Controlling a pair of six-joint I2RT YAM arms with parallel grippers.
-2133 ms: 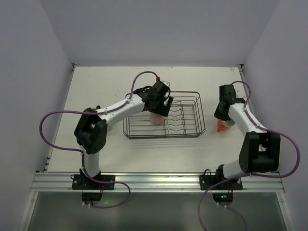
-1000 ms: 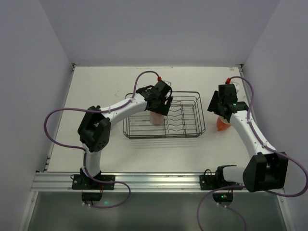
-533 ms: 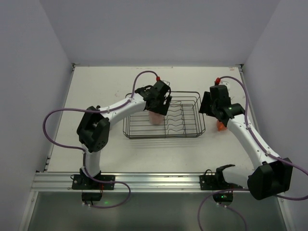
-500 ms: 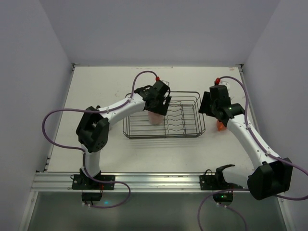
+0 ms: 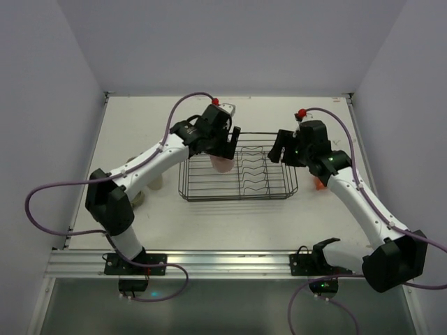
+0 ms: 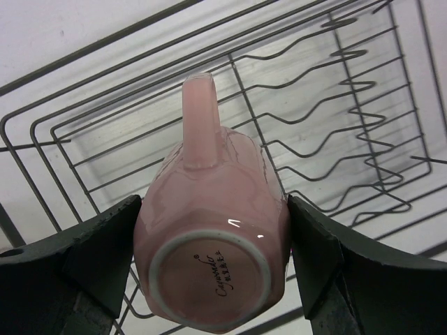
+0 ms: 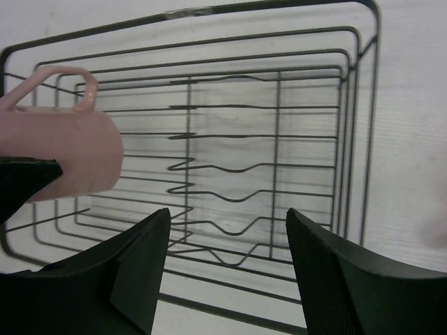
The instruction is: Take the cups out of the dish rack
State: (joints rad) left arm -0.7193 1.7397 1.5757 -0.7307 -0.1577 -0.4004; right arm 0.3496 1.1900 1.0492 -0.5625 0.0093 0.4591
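Note:
My left gripper (image 6: 213, 244) is shut on the pink cup (image 6: 209, 209), one finger on each side, with the cup's base toward the wrist camera and its handle pointing away. From above, the pink cup (image 5: 222, 164) hangs over the left part of the dish rack (image 5: 237, 197), under my left gripper (image 5: 223, 155). My right gripper (image 5: 279, 148) is open and empty over the rack's right end. In the right wrist view, the right gripper (image 7: 228, 230) faces the rack (image 7: 374, 105) and the pink cup (image 7: 63, 153). An orange cup (image 5: 319, 183) stands on the table right of the rack.
A cream cup (image 5: 155, 183) and a greyish cup (image 5: 137, 198) stand on the table left of the rack, partly hidden by my left arm. The rack's wavy dividers (image 6: 335, 132) show no other cups. Walls close in the table on three sides.
The left gripper has raised the pink cup and its arm has swung out to the left. The right gripper has moved left from the orange cup to the rack's right end and opened wider.

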